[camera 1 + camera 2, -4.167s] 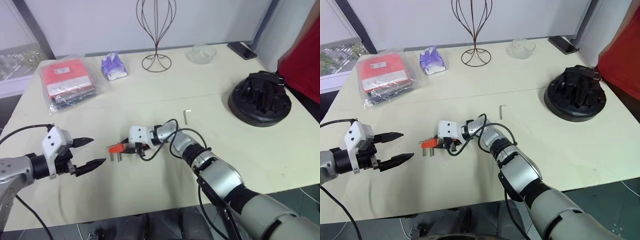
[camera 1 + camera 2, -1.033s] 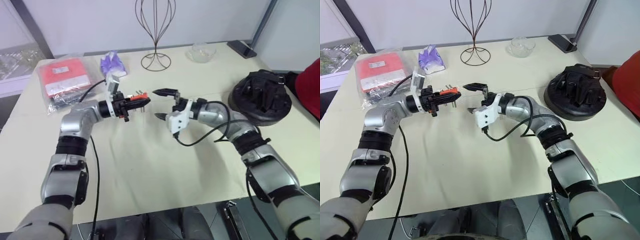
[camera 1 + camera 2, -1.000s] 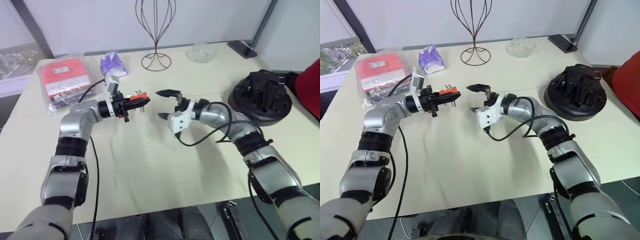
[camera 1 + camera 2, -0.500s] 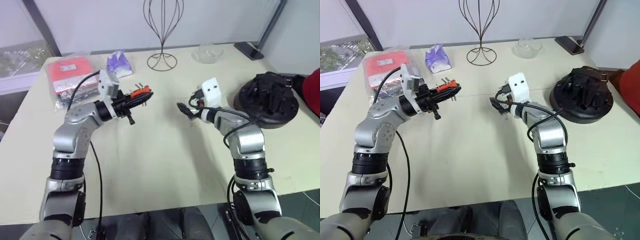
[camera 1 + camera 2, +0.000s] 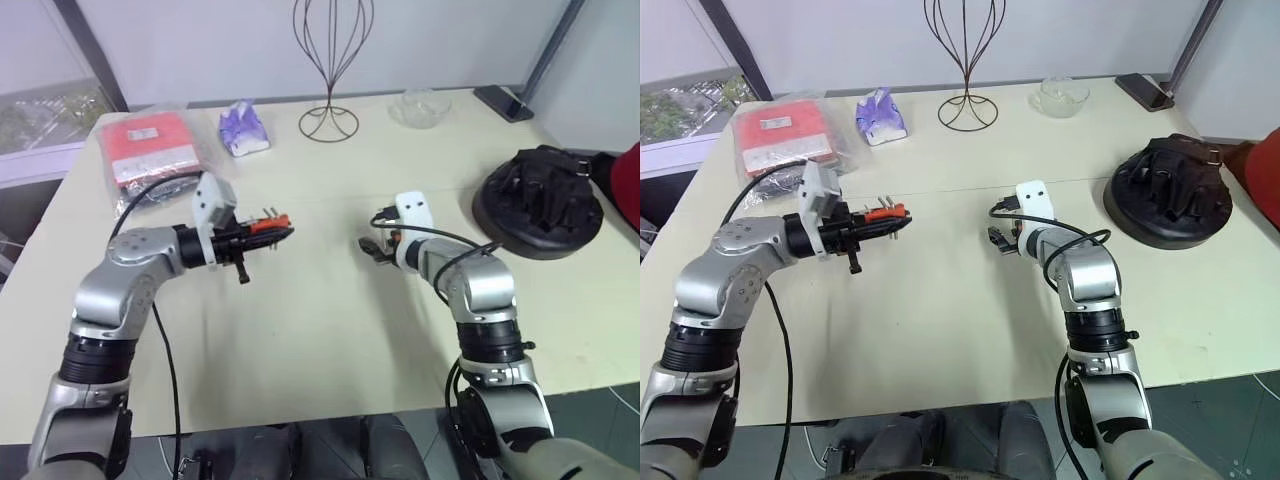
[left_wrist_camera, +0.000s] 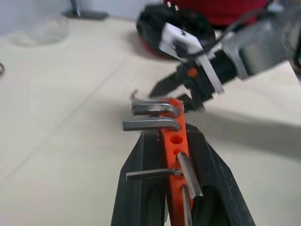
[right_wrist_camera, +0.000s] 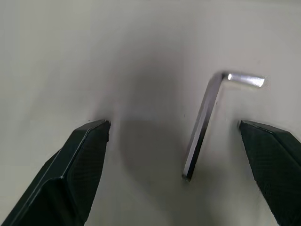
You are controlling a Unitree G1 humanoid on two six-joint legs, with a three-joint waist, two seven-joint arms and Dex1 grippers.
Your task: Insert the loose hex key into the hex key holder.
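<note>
- The left gripper (image 5: 268,236) was pressed tight on the small orange-red plastic hex key holder (image 5: 270,223), holding it level in the air above the left-middle of the pale cream surface (image 5: 300,320).
- From the left wrist view, the holder (image 6: 175,155) sat clamped between the two black fingers (image 6: 141,188), with several short grey keys sticking out sideways from it.
- The right gripper (image 5: 372,248) hung low over the middle of the surface, its fingers spread wide and pointing down.
- The loose hex key (image 7: 207,117), a thin L-shaped silver-grey metal rod, lay flat on the surface between those spread fingers (image 7: 70,174), touching neither.
- Along the far edge stood a dark wire stand (image 5: 330,60), a small clear glass bowl (image 5: 418,105) and a purple crumpled wrapper (image 5: 243,130).
- A red packet in clear plastic (image 5: 150,150) lay at the far left corner.
- A round black tray of dark objects (image 5: 540,200) sat by the right edge.
</note>
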